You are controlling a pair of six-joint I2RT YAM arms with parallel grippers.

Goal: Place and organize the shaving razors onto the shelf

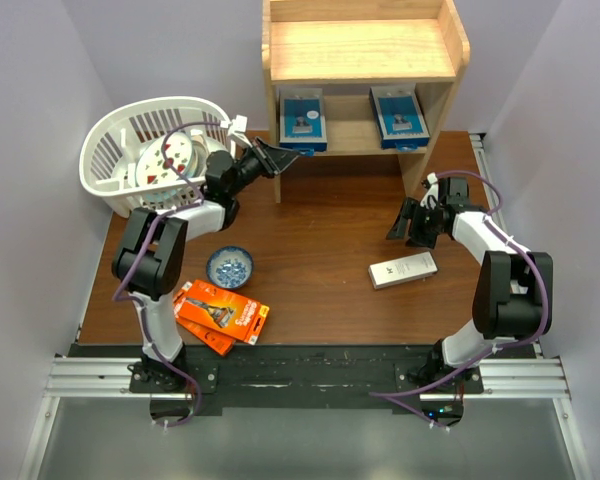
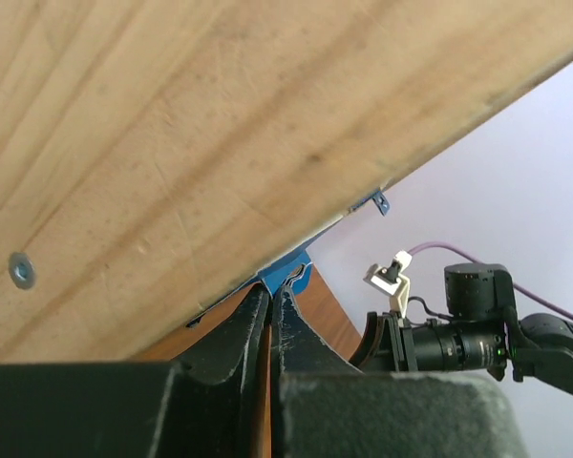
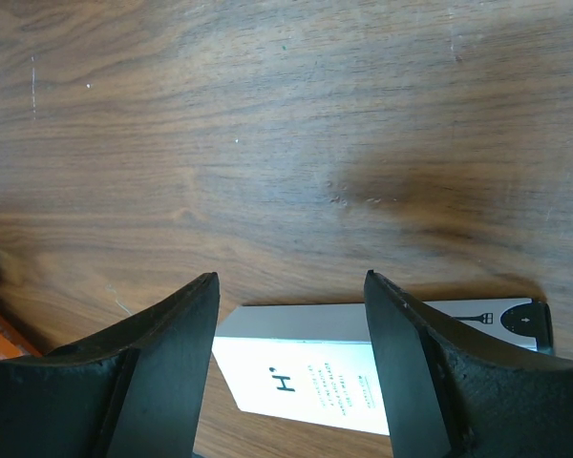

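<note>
The pine shelf (image 1: pixel 365 50) stands at the back of the table. Two blue razor packs (image 1: pixel 302 118) (image 1: pixel 397 115) lie on its lower tier. My left gripper (image 1: pixel 294 155) reaches to the front edge of the left pack, beside the shelf's left panel. In the left wrist view its fingertips (image 2: pixel 272 289) are shut on that pack's blue tab (image 2: pixel 291 264), under the wooden panel (image 2: pixel 220 143). My right gripper (image 1: pixel 405 235) hangs open over the table, and a white razor box (image 3: pixel 306 382) lies flat below its empty jaws (image 3: pixel 290 277). Two orange razor packs (image 1: pixel 220 312) lie at the front left.
A white slotted basket (image 1: pixel 110 150) holding a round dish sits at the back left, close behind my left arm. A small blue bowl (image 1: pixel 229 266) stands between the orange packs and the left arm. The white box (image 1: pixel 403 270) lies right of centre.
</note>
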